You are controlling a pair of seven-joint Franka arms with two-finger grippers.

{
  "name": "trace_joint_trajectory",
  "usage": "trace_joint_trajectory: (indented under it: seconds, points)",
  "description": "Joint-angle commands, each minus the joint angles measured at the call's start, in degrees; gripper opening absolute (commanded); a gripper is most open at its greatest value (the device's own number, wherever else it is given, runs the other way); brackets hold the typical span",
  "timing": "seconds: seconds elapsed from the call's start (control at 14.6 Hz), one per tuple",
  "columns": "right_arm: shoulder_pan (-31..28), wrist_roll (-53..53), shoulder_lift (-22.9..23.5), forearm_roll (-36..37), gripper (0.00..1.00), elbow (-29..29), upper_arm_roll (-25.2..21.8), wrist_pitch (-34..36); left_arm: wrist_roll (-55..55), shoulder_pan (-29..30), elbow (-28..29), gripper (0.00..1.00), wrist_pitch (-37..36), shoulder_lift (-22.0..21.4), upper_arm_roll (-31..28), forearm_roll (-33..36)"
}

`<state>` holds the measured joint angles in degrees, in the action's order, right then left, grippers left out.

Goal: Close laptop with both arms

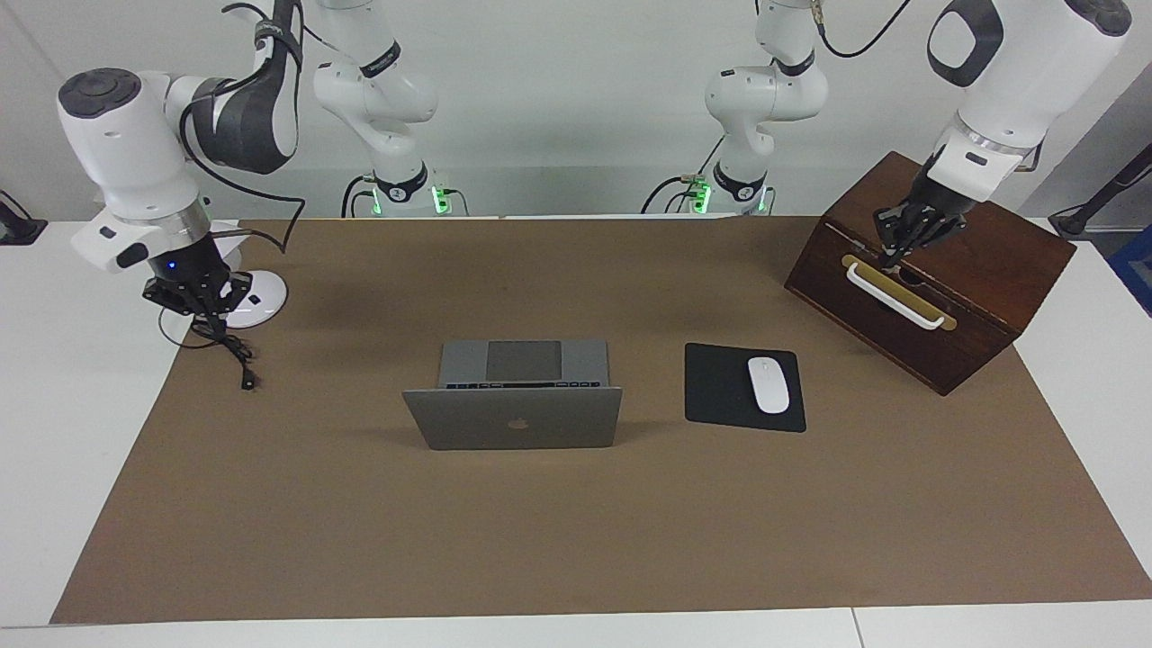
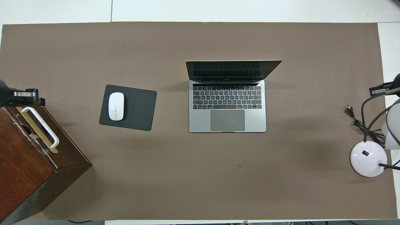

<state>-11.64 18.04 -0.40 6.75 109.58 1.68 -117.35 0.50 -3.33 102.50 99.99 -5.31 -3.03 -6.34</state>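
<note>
Nearest my 2 arms I see the left tool [image 1: 903, 245] hanging over the wooden box [image 1: 981, 261], right above its white handle [image 1: 895, 296], at the left arm's end of the surface [image 1: 576, 540]. Its fingers are shut, but I cannot tell whether they touch anything. The right tool [image 1: 196, 300] hangs at the right arm's end, over the white lamp base [image 1: 256, 301] and the black cable [image 1: 236, 355]; I cannot tell its opening.

A little farther out, mid-surface, sits the laptop [image 1: 513, 396], open, lid upright, keyboard and trackpad facing the robots. Neither tool is near it. Beside it, toward the left arm's end, lies the black mouse pad [image 1: 720, 391] with a white mouse [image 1: 768, 384] on it.
</note>
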Motion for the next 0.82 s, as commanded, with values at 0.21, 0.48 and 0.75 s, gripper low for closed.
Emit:
trace_joint_trajectory:
  seconds: [0.21, 0.48, 0.75]
  points:
    - [-0.32, -3.1, 1.97, 0.54, 0.0, -3.74, 0.34, -0.78, 0.38, -4.65, 15.16, 0.0, 14.68, -7.78, -0.13, -2.1]
    - [-0.23, -3.98, 11.01, 0.19, 0.0, -20.15, 0.52, 8.43, 0.38, -7.56, 21.33, 0.0, 22.17, -10.16, -0.13, -2.97]
    - [0.12, -7.31, 17.43, 0.63, 0.0, -28.44, 1.13, 12.32, -0.15, -11.42, 27.73, 0.0, 29.88, -12.53, -0.13, -3.24]
